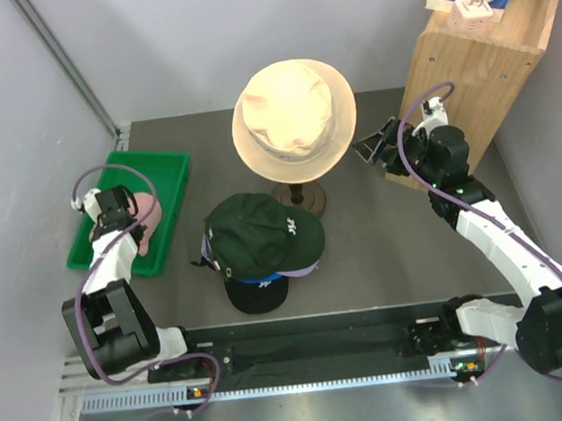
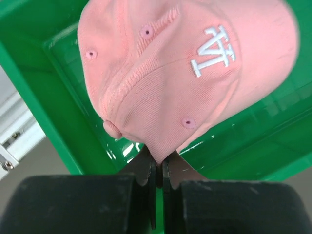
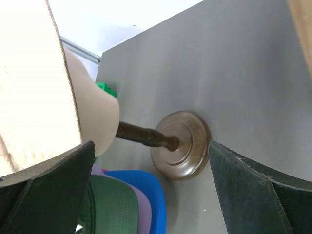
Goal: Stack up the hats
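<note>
"Left wrist view first: what did the tool have hold of?" the examiner asked.

"It showed the left gripper fully shut, its jaws pinching a thin fold of cloth at the edge of the pink cap. The cap lay crown-up in the tray, at the left of the table."

"And the other arm?"

"The right gripper hung wide open and held nothing. It was at the far right, beside the stand that carried the bucket hat."

"Where was the pile?"

"It sat mid-table, just on the near side of the stand. The green cap was on top, lavender and blue edges showed under it, and the black cap was lowest and nearest the arms."

"What faults did you judge likely?"

"I judged three. First, the bite was small and on soft cloth, so the fold could slide out of the jaws on the lift and drop the cap back in the tray or short of the pile. Second, a cap hung by one edge droops, so its brim could catch the tray wall on the way out and pull free. Third, it would probably arrive tilted, not crown-up. Set down that way it could land off-centre, slip off, or drag the green cap askew."

"Anything near the stand?"

"The bucket hat's brim overhung the far side of the pile, so a path too far back risked brushing it."
</note>
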### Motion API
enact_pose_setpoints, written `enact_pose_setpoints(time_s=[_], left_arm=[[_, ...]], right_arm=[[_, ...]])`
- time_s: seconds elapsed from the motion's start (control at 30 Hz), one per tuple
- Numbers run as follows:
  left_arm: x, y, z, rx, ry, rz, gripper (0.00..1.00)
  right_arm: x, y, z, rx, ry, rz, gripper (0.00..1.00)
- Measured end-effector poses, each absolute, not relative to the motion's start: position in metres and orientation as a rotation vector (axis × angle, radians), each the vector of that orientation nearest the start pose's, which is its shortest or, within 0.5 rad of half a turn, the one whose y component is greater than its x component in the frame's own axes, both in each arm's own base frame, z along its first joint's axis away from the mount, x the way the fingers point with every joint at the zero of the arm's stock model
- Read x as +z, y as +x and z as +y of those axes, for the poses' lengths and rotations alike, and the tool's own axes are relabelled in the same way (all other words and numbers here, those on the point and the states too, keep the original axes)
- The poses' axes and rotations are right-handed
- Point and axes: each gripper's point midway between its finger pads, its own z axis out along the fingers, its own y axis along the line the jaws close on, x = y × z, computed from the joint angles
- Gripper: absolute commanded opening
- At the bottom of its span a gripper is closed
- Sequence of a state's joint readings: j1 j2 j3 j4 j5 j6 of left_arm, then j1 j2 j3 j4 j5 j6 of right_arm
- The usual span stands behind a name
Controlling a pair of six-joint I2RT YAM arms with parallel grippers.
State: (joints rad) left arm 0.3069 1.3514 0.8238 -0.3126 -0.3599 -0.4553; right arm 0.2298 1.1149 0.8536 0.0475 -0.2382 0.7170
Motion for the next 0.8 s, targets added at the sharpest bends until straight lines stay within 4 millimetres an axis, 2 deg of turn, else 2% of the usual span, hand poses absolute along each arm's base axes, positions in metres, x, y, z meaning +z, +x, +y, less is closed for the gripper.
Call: enact_pose_setpoints(time_s=[0.2, 0.33, 0.53, 0.67, 0.8], left_arm=[[0.121, 0.331, 0.147, 0.322, -0.952, 2.090, 0.00], [0.155, 0.343, 0.138, 0.232, -0.884, 2.028, 0.00], [0.232, 0.353, 0.107, 0.011, -0.730, 1.873, 0.00], [0.287, 0.345, 0.081, -0.128, -0.612, 1.756, 0.00], [0.350, 0.331, 0.040, -0.313, -0.425, 1.640, 0.00]], right_arm=[[0.263, 0.365, 0.147, 0.854, 0.279, 1.850, 0.98], [0.279, 0.369, 0.145, 0.854, 0.274, 1.823, 0.98], [0.320, 0.371, 0.147, 0.887, 0.240, 1.740, 0.98], [0.351, 0.358, 0.152, 0.957, 0.208, 1.676, 0.98], [0.380, 0.340, 0.159, 1.046, 0.168, 1.609, 0.97]])
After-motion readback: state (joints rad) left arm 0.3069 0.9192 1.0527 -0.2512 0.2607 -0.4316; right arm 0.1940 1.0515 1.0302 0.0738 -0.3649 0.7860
